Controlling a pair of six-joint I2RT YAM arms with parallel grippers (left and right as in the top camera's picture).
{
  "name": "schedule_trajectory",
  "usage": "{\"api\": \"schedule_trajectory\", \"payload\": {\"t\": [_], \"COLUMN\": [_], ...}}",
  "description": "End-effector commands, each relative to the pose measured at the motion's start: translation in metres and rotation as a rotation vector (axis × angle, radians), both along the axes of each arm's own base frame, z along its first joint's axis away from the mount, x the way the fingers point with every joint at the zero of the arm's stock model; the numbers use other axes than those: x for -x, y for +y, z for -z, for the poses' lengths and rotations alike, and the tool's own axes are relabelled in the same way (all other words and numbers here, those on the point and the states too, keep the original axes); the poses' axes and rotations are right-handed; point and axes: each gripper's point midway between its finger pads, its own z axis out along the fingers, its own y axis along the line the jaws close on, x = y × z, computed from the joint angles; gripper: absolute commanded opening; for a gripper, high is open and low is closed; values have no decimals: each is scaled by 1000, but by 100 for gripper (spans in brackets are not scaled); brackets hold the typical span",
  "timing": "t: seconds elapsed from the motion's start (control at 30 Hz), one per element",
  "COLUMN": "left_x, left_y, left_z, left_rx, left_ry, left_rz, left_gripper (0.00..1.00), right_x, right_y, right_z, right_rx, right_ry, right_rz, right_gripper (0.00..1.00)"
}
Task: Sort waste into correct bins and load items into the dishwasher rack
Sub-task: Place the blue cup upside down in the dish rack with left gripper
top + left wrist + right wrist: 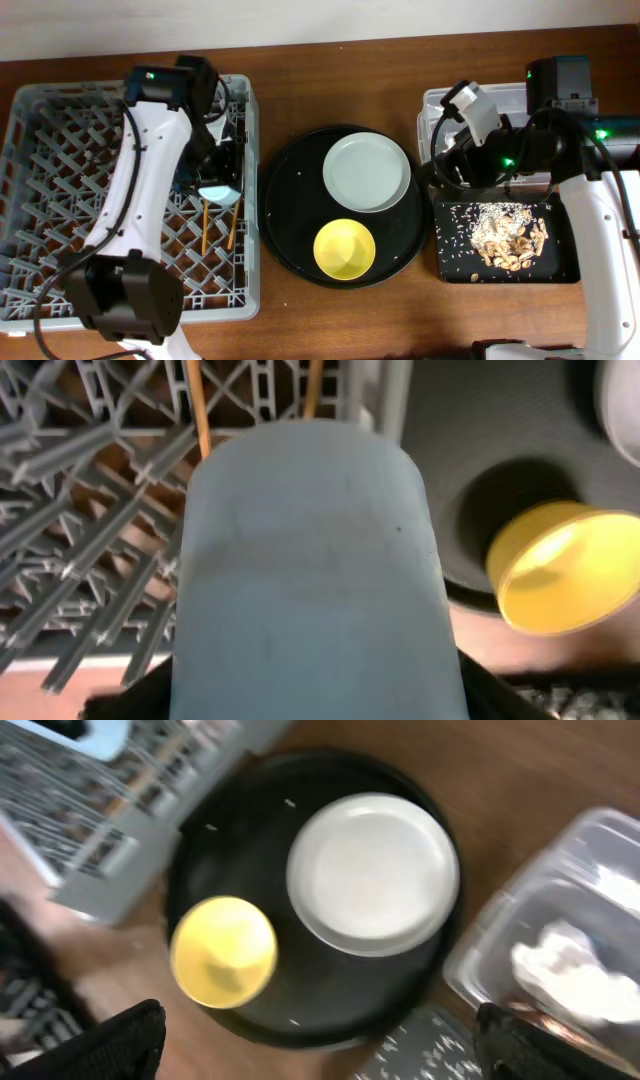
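Here, blue cup (310, 570) within left pincer (216, 178), over the dishwasher rack (60, 130).

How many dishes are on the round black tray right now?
2: the grey-white plate toward the back of the round black tray, and the yellow bowl just in front of it. None appear hidden.

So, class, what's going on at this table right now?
The left gripper holds the blue cup over the rack, where two chopsticks already lie. The right gripper is open and empty near the clear tub, which holds a tissue. The plate and yellow bowl wait on the round tray; scraps lie in the black tray.
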Motion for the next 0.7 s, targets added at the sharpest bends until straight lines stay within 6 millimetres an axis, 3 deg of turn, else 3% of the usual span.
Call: {"api": "schedule_trajectory", "payload": {"t": [0.0, 0.17, 0.47, 0.67], "left_x": [1, 0, -9, -10], "left_y": [10, 16, 23, 23], "left_z": [19, 36, 37, 37], "left_rx": [-46, -49, -45, -45], "left_ry": [-10, -4, -34, -36], "left_rz": [-25, -43, -66, -66], "left_gripper": [43, 43, 43, 74], "right_x": [-3, -3, -3, -3], "right_y": [-16, -16, -16, -16], "right_z": [-2, -2, -2, -2], "right_rx": [93, 93, 93, 93], "right_ry": [-29, -29, -29, -29], "right_rz": [37, 37, 37, 37], "right_gripper": [99, 99, 99, 99]}}
